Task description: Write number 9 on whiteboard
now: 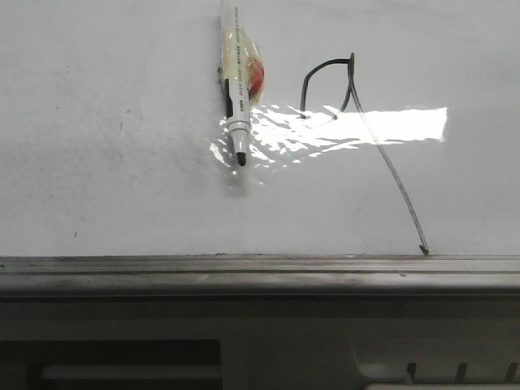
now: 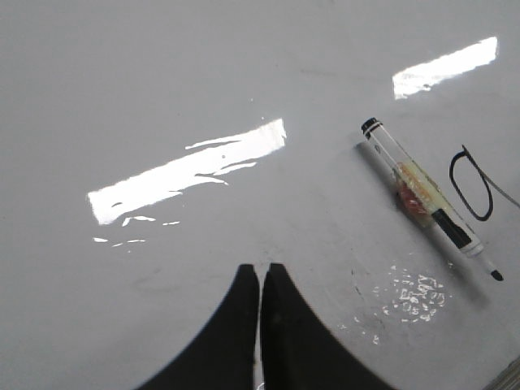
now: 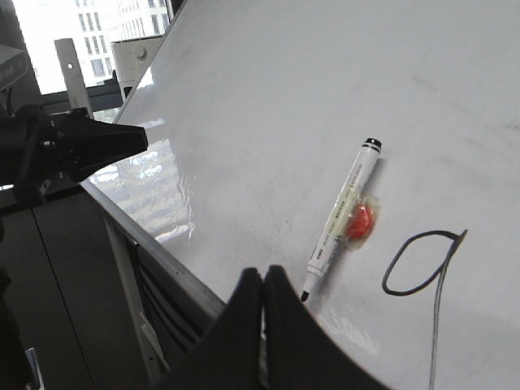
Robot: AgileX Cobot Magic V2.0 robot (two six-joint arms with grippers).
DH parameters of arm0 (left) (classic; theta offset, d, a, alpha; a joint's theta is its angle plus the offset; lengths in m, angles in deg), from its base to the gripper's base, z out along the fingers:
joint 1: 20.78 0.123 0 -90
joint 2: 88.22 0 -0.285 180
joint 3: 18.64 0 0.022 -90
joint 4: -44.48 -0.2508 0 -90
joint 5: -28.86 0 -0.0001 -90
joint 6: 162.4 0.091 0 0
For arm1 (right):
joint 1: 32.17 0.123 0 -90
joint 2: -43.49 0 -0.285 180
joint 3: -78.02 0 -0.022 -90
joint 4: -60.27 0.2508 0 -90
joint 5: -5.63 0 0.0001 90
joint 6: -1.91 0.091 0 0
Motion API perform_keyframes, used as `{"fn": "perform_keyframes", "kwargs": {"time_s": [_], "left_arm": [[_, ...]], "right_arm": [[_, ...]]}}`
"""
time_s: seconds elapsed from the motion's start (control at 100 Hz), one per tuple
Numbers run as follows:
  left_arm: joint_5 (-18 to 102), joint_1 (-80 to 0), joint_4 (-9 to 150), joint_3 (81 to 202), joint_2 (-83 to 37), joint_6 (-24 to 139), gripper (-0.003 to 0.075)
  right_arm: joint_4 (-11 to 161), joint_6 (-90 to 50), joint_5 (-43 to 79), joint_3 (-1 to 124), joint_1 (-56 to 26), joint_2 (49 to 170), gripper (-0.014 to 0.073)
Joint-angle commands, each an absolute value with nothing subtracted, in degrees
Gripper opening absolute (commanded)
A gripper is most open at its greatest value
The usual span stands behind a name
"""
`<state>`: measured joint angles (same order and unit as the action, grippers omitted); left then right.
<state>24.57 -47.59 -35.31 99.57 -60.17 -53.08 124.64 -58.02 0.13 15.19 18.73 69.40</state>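
Note:
The whiteboard [image 1: 122, 162] fills the front view. The number 9 [image 1: 349, 89] is drawn on it in thin black line, a small loop with a long slanted tail running down to the near rail; its loop also shows in the left wrist view [image 2: 471, 185] and the right wrist view [image 3: 418, 264]. An uncapped white marker [image 1: 236, 89] with a red patch taped to it lies flat on the board left of the 9, tip toward the near edge. My left gripper [image 2: 260, 269] is shut and empty above bare board. My right gripper [image 3: 264, 272] is shut and empty near the board's edge, beside the marker tip [image 3: 305, 296].
A grey metal rail [image 1: 260, 264] edges the board's near side, with a grey ledge with slots [image 1: 455, 370] below it. Bright window glare [image 1: 357, 126] lies across the board. The other arm's dark body [image 3: 73, 146] shows in the right wrist view beyond the board edge.

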Motion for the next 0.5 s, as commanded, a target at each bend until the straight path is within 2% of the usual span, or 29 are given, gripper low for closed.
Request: {"fn": "perform_keyframes", "kwargs": {"time_s": [0.0,0.05,0.12,0.25,0.33,0.45,0.49], "left_arm": [[13.7,-39.0,-55.1,100.4,-59.7,-76.3,-0.002],[9.8,-32.8,-60.8,99.8,-59.8,-85.5,-0.002],[4.4,-26.7,-61.0,99.0,-60.4,-87.3,-0.002],[5.6,-26.0,-54.9,97.2,-62.9,-85.8,-0.002],[9.5,-26.0,-37.2,95.8,-64.4,-78.6,-0.002],[17.0,-26.0,4.1,95.1,-66.3,-51.5,-0.002],[19.3,-25.7,13.5,95.4,-67.1,-44.2,-0.002]], "right_arm": [[124.3,-58.6,-1.7,16.7,18.5,69.7,-0.0069],[124.3,-58.6,-1.7,16.7,18.5,69.7,-0.0069],[124.3,-58.6,-1.7,16.7,18.5,69.7,-0.0069],[124.3,-58.6,-1.7,16.7,18.5,69.7,-0.0069],[124.3,-58.6,-1.7,16.7,18.5,69.7,-0.0069],[124.3,-58.6,-1.7,16.7,18.5,69.7,-0.0069],[124.3,-58.6,-1.7,16.7,18.5,69.7,-0.0069]]}}
